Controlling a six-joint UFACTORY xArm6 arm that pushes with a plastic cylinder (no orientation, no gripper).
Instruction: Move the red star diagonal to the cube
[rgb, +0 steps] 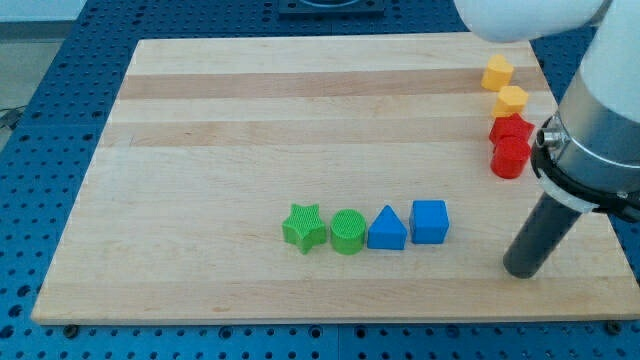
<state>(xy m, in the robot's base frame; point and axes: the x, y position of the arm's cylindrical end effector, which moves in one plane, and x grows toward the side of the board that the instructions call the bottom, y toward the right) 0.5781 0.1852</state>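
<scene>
The red star (510, 129) lies near the board's right edge, touching a red cylinder (509, 158) just below it. The blue cube (429, 221) sits in the lower middle, at the right end of a row. My tip (522, 270) rests on the board at the lower right, to the right of and slightly below the blue cube, and well below the red star. The arm's body hides the board's right edge beside the red blocks.
Left of the cube in the row: a blue triangle (387, 229), a green cylinder (347, 232), a green star (304, 227). Two yellow blocks (497, 73) (511, 100) lie above the red star. The wooden board (250, 120) ends close to the right.
</scene>
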